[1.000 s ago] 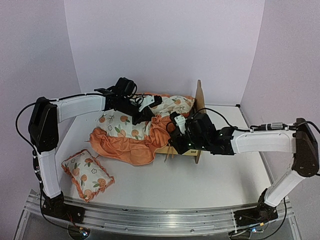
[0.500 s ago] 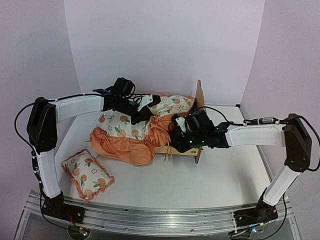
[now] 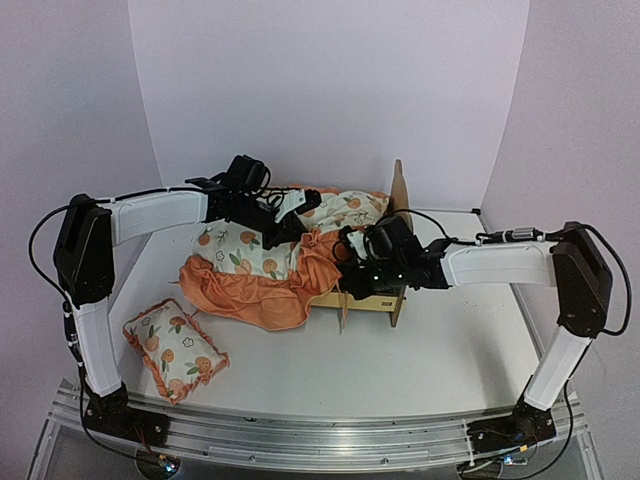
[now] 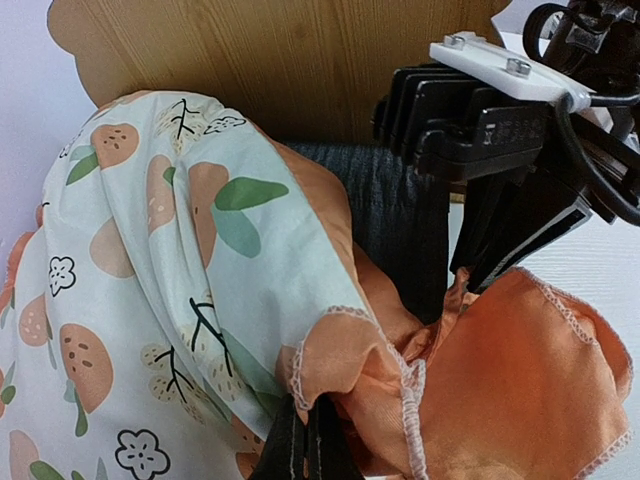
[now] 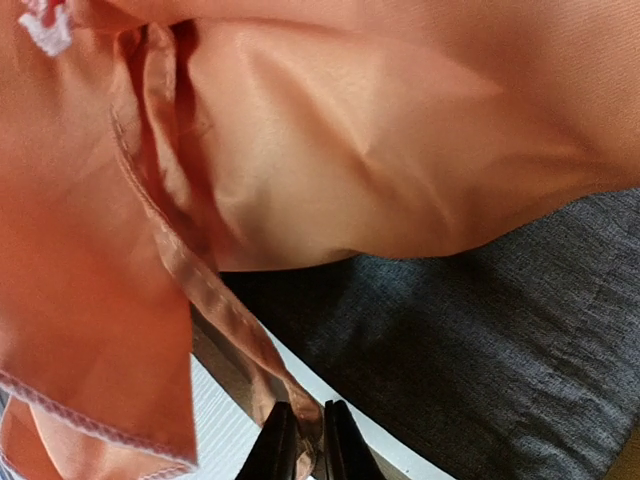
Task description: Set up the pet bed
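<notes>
My right gripper has just closed. Its fingertips now pinch a thin orange tie strap on the large orange-ruffled fruit-print mattress cushion. Directly beneath it sits the small light plywood pet bed, its dark grey base partly bare. Compared with a second ago, that arm has reached further in. The left gripper stays clamped on a stretch of hem — I judge the cushion is now held at two points, ready for spreading.

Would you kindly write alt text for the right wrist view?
The right gripper pinches a narrow orange tie strap beside the orange ruffle, which fills most of the frame. Lower right shows the dark grey fabric base of the pet bed.
</notes>
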Tool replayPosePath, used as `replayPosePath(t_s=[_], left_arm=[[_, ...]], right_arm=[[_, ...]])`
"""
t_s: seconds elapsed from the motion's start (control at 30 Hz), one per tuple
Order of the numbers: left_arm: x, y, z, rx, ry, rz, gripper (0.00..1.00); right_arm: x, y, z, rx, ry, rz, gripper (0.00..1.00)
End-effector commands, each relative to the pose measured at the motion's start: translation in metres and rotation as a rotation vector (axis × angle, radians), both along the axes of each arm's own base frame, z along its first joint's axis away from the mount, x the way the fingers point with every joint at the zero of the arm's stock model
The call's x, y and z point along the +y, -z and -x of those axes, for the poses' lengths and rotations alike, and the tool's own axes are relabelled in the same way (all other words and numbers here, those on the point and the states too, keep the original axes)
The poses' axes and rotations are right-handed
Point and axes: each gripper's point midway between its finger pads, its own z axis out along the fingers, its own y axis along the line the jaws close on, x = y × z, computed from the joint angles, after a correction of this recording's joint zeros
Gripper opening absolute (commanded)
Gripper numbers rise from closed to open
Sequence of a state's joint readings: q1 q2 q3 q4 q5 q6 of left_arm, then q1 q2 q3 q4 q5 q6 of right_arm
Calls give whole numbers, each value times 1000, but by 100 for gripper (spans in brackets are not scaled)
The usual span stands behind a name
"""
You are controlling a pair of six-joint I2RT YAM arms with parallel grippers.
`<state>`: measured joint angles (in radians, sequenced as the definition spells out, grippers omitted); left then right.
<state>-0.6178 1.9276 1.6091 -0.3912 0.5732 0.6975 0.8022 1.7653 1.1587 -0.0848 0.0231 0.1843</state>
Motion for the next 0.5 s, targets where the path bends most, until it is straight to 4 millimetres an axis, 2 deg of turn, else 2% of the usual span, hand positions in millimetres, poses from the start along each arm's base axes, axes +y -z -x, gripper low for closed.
replayPosePath(t_s=[0.0,0.1,0.27,0.33,0.47], left_arm=[[11,-27,-3,-43,-31,35,0],[10,-28,-4,-47,-31,37,0],[9,-27,-6,-46,-30,39,0],[8,-27,-5,-40,-29,41,0],[8,-24,-1,-16,-20,41,0]], right_arm=[[3,-24,-7,-27,-9,-30,18],[-1,-23,-5,-16,-11,-10,20],[-4,-21,-9,-12,-4,-3,2],[-3,-21,-12,-18,-7,0,0],[2,-44,-30,-76,-11,-20,0]])
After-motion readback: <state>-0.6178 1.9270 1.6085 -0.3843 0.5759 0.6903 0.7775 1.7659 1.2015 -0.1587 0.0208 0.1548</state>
